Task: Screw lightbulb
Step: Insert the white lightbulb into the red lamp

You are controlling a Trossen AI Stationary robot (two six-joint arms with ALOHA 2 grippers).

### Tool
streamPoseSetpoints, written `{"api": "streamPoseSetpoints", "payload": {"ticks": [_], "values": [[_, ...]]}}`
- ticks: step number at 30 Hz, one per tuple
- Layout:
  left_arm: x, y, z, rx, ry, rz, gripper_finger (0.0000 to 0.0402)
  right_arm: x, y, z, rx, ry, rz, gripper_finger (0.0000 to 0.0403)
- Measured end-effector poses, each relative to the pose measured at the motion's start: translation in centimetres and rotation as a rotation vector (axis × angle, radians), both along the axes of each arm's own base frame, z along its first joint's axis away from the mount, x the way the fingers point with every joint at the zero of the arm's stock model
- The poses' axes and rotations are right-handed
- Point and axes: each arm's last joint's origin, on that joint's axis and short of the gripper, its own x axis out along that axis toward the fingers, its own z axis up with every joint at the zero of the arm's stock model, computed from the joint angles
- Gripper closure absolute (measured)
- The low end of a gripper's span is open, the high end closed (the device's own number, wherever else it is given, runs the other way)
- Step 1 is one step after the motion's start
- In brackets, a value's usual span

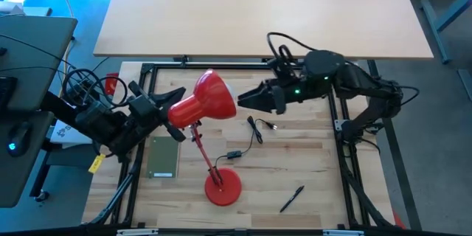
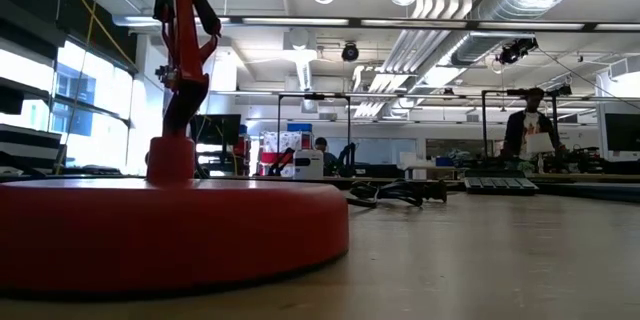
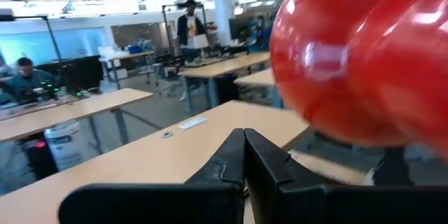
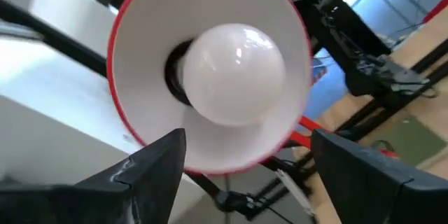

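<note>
Kept the right pincer [image 1: 248, 97] released, its two dark fingers spread wide and holding nothing, just short of the lamp's mouth. Found the small white rounded lightbulb [image 4: 234, 70] between and beyond those fingers, seated deep in the white-lined red metal lamp shade [image 1: 211, 96], apart from both pads.

Judged the step as a re-grip for another turn, or a check of the seat; could not tell how far the thread had gone in. To do it well: should have gone in straight along the shade's axis, closed lightly on the bulb's widest part, turned without pushing sideways, and kept the fingertips off the shade's red rim, which left little slack on either side.

Past the shade, saw the left pincer [image 3: 245, 143] clenched on nothing visible, close beside the shade's back; could not tell whether touching.

Farther off on the wooden counter [image 1: 310, 162]: the round red lamp base [image 1: 223, 188], a loose black cable [image 1: 254, 129], a flat green board [image 1: 164, 156] and a black pen [image 1: 292, 198], all well below the work. Had open room to withdraw toward the right arm's own side; black frame rails at the counter's edges.
</note>
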Motion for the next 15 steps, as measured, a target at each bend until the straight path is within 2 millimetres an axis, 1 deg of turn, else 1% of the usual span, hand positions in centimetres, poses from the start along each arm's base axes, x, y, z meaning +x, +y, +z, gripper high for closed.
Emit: {"api": "streamPoseSetpoints", "payload": {"ticks": [4,9,12,15], "values": [[-0.5,-0.3,-0.1,-0.014,0.065,0.04,0.0401,-1.2,-0.3,0.1,-0.064,0.032,-0.008,0.0102],[-0.9,-0.8,-0.1,-0.039,0.047,0.016,0.0402,-2.2,-0.3,0.2,-0.161,0.053,-0.005,0.0102],[-1.3,-1.3,-0.1,-0.058,0.028,-0.008,0.0401,-2.7,0.2,-0.5,-0.283,0.108,0.051,0.0102],[-1.8,-2.0,-0.1,-0.051,0.036,-0.046,0.0402,-3.4,1.2,-1.5,-0.395,0.201,0.127,0.0102]]}}
